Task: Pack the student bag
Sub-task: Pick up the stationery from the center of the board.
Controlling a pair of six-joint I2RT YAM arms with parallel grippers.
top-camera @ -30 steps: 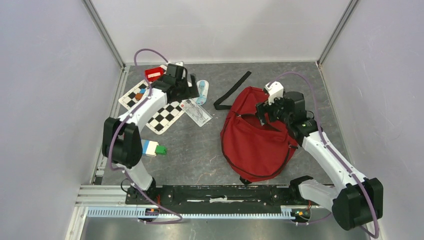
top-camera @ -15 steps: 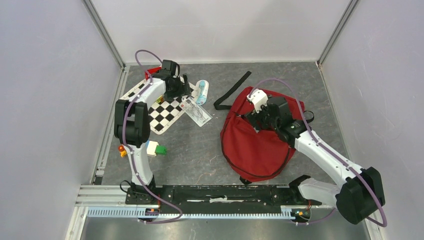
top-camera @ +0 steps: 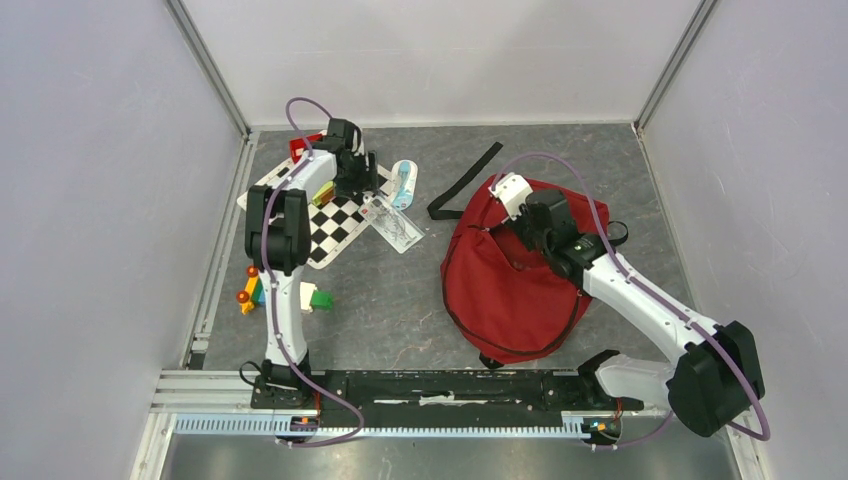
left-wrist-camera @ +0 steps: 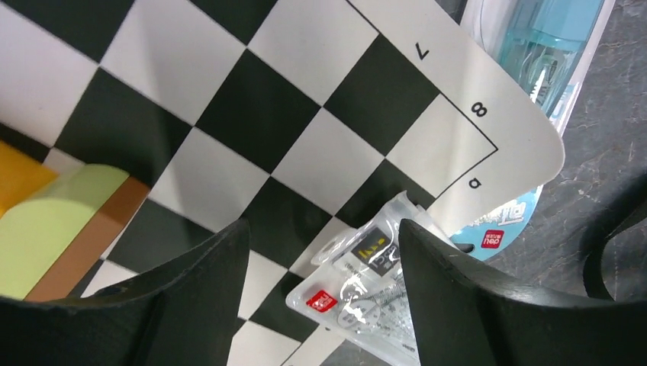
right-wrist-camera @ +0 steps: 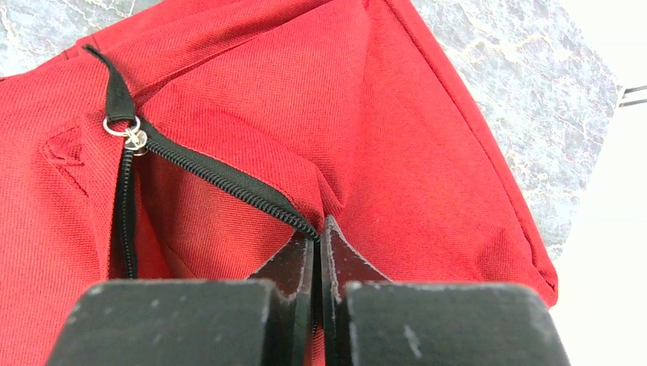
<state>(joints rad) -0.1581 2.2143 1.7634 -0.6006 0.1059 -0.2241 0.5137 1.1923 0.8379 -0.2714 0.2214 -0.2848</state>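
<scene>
The student bag (top-camera: pixel 510 285) lay flat on the right half of the desk (top-camera: pixel 390 310), its dark-red fabric slack and its black zipper (right-wrist-camera: pixel 221 179) partly undone. The right gripper (right-wrist-camera: pixel 319 232) was pressed together on the bag's fabric at the zipper's edge, pinching a fold of it near the far end of the bag. A metal zipper pull (right-wrist-camera: pixel 131 136) sat on the zipper to the left of the pinch, apart from the fingers. A loose black strap (top-camera: pixel 465 180) lay on the desk just beyond the bag.

On the left half, the left gripper (left-wrist-camera: pixel 320 236) hung over a chessboard (left-wrist-camera: pixel 305 114) with its fingers spread, holding nothing. Below and between them lay a clear packet (left-wrist-camera: pixel 366 293) overlapping the board's corner, and beside that a blue-tinted package (left-wrist-camera: pixel 542 46). A pale green block (left-wrist-camera: pixel 53 221) rested on the board to the left. A small red box (top-camera: pixel 300 148) sat at the board's far edge, and several coloured blocks (top-camera: pixel 250 295) lay near the left arm.
</scene>
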